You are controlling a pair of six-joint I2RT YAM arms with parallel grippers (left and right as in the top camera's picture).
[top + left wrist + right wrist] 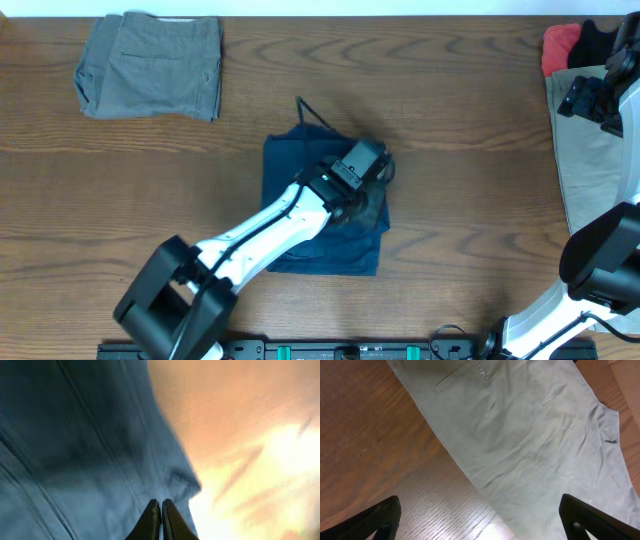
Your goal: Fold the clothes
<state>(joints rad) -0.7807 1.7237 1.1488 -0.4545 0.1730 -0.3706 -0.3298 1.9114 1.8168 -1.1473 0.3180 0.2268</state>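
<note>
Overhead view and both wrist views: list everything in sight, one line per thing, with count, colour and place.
dark navy blue fabric shorts: 1, navy, table centre, under the left arm
folded grey fabric shorts: 1, grey, top left of table
khaki-beige fabric garment: 1, beige, spread at the right edge
red fabric piece: 1, red, top right corner
black fabric piece: 1, black, beside the red one
brown wooden table: 1, brown, under everything
left gripper: 1, black, shut, at the navy shorts' edge
right gripper: 1, black, open, above the beige garment's edge
</note>
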